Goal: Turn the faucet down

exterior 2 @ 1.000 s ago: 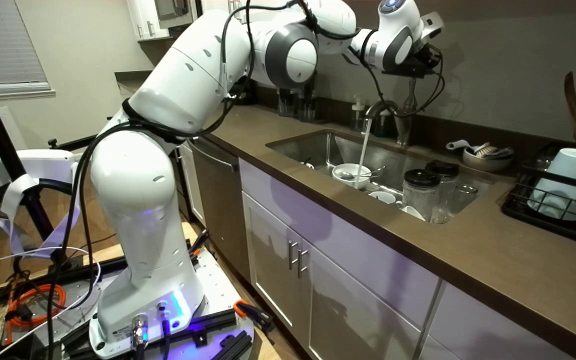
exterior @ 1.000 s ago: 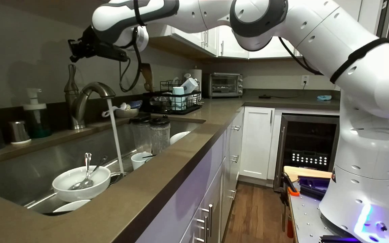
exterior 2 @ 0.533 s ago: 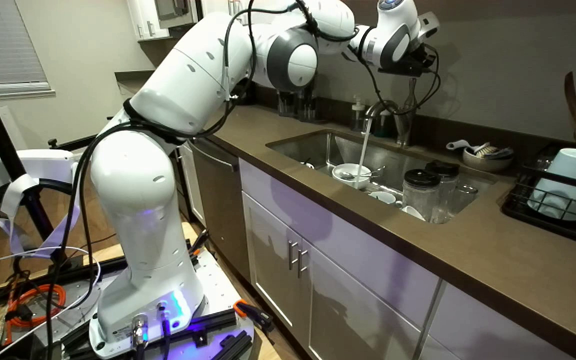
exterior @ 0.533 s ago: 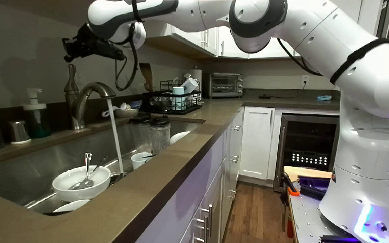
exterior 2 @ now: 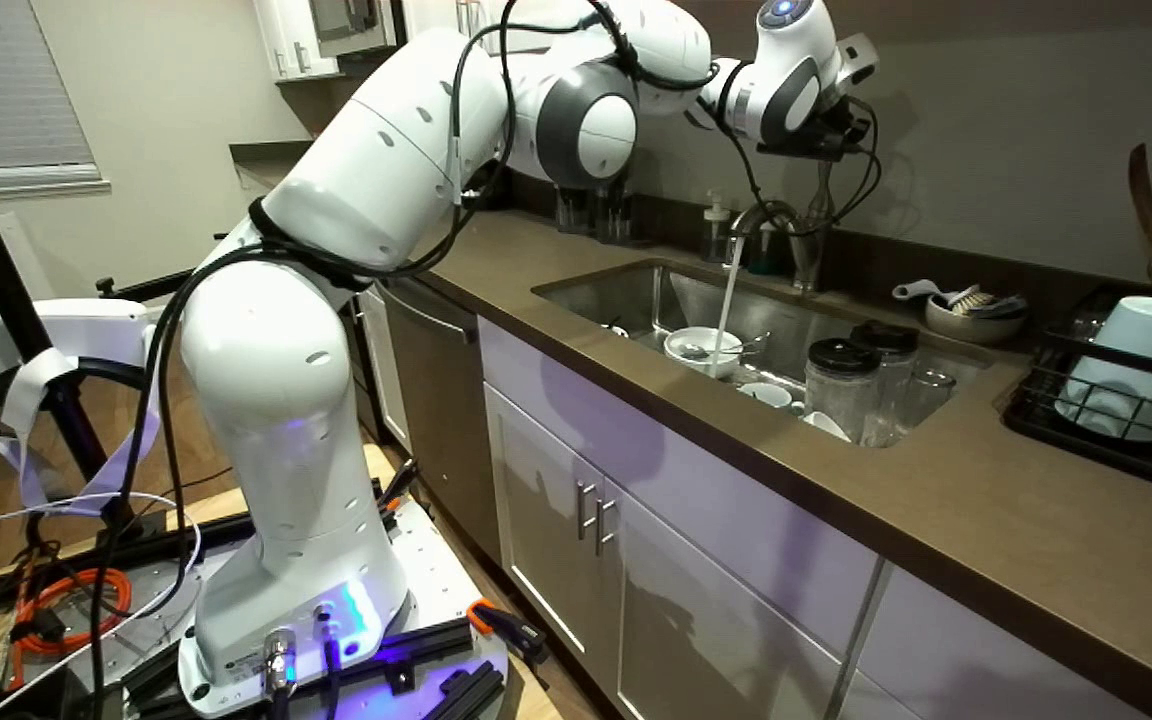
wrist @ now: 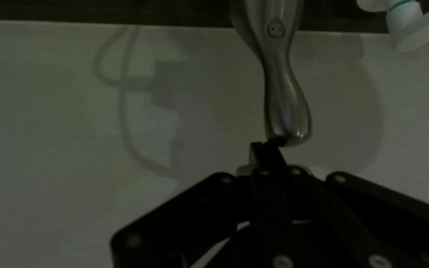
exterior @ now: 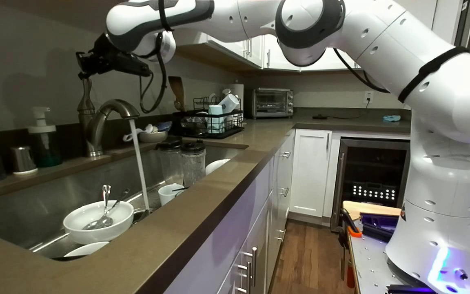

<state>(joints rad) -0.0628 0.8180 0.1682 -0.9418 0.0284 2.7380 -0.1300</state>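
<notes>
Centre the closed, empty tool [wrist: 264,146] over the steel faucet lever [wrist: 286,100], then press down steadily so it doesn't slip sideways.

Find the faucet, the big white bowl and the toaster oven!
Faucet [exterior: 95,129], an exterior view: curved neck.
White bowl [exterior: 100,237], an exterior view: outer wall.
Toaster oven [exterior: 270,101], an exterior view: glass door.

Faucet [exterior: 95,127] silver; gripper [wrist: 266,146] black; bowl [exterior: 99,235] white; pump bottle [exterior: 42,130] white-topped, perhaps green below.
</notes>
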